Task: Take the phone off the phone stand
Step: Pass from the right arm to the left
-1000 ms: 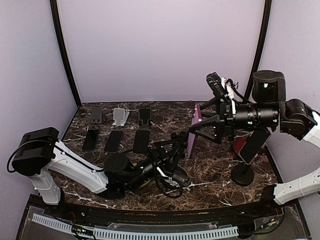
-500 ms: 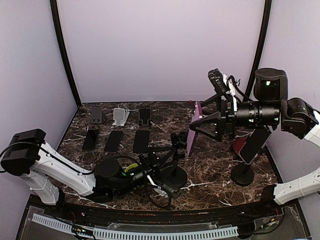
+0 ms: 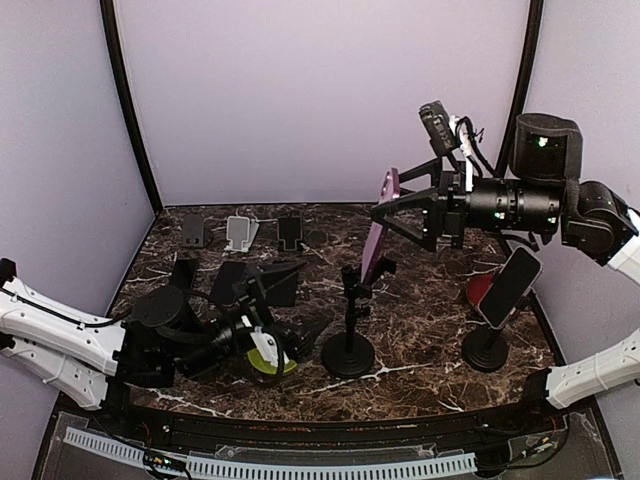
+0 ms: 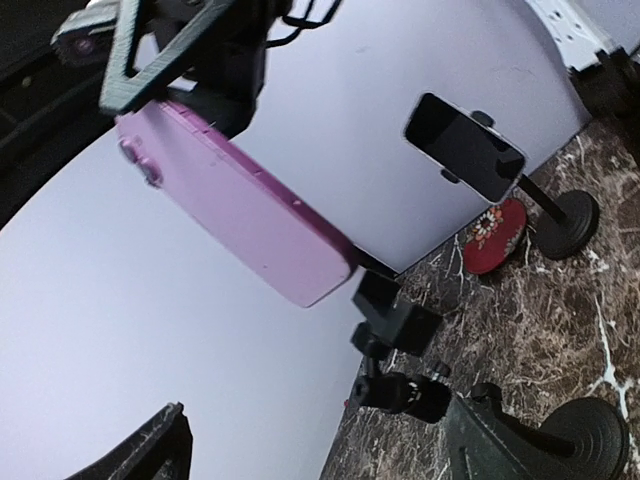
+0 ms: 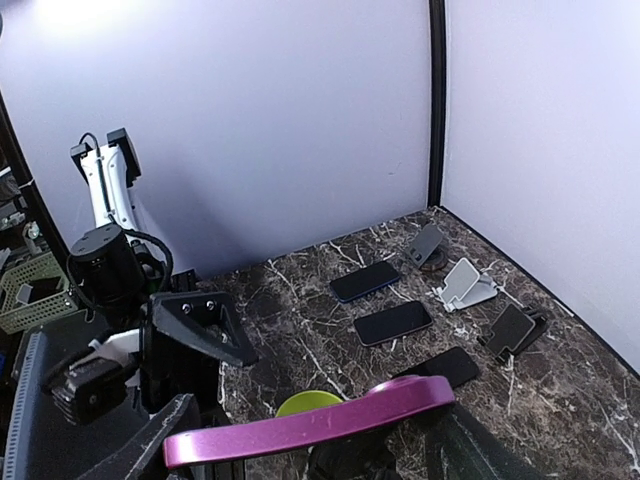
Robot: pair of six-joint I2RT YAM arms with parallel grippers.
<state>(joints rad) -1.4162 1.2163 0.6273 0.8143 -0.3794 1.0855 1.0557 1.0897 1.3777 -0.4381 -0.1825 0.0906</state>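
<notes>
Two grippers, two states. Your right gripper (image 3: 385, 213) is clamped on the purple phone (image 3: 377, 228), pinching its upper half by its two side edges. The right wrist view shows that phone (image 5: 318, 421) edge-on between your fingers (image 5: 150, 455). The phone is up in the air over the middle of the marble table (image 3: 420, 310), tilted, with its top leaning toward 1 o'clock.

The phone's lower end is just beside the clamp (image 3: 368, 278) at the head of the phone stand (image 3: 349, 345). The stand is upright on a round black base at 6 o'clock of the phone. In the left wrist view the phone (image 4: 235, 205) hangs above and to the side of the clamp (image 4: 395, 322), outside its grip. Whether the corner touches the clamp, you can't tell.

Your left gripper (image 3: 300, 305) is spread wide with nothing in it. It sits well up over the table at 9 o'clock of the stand base, pointing toward the base. A yellow-green bowl (image 3: 266, 357) lies on the table below its lower finger.

At 3 o'clock of the phone stand, near the right edge, a second stand (image 3: 487, 350) carries a dark phone (image 3: 508, 285). A red round item (image 3: 478, 290) sits just beside that phone at 9 o'clock.

At 10 o'clock of the phone stand, a row of flat dark phones (image 3: 228, 282) lies on the table, three of them. At 12 o'clock of that row, by the far wall, are three small desk stands (image 3: 240, 232).
</notes>
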